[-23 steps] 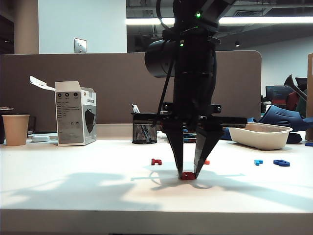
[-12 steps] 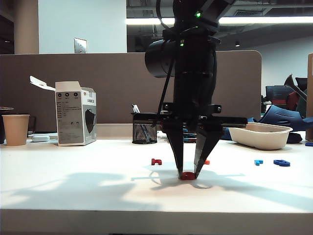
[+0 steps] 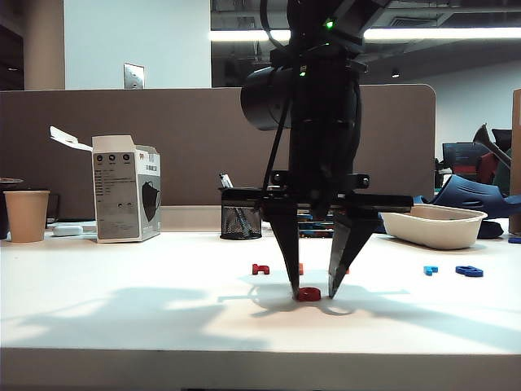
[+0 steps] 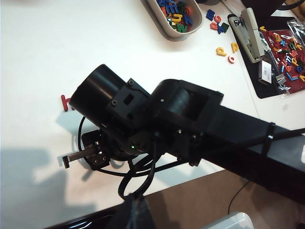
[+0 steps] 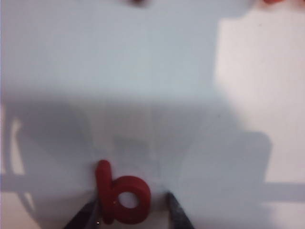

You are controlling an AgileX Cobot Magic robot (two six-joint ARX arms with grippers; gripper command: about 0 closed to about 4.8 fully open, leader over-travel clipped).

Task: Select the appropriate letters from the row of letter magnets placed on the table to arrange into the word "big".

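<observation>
— Was there any writing to read?

— Very little. The white carton (image 3: 126, 189) at the back left of the tabletop (image 3: 122, 309) carried small dark print and icons, too fine to make out. One clear letter was the red looped magnet (image 5: 121, 196) itself, which read as a lowercase "b" in the right wrist view.

— Where did that "b" lie?

— Flat on the tabletop near the front middle, between the two fingertips of the right gripper (image 3: 313, 289), which pointed straight down over it. The jaws stood parted; one fingertip (image 5: 86, 215) sat just beside the stem, the other (image 5: 177, 212) apart from the bowl, so the letter lay free.

— And the rest of the row?

— A dark red blocky piece (image 3: 260, 269) lay behind and to the left. Bits of orange showed behind the gripper's fingers, mostly hidden. Further right lay a light blue piece (image 3: 430, 270) and a dark blue looped one (image 3: 469, 270), well apart from the "b".

— The left gripper?

— Its wrist view was filled by the right arm; one could not tell whether it was open or shut. A tray of coloured letters (image 4: 177, 14) was cut off at the edge.
</observation>
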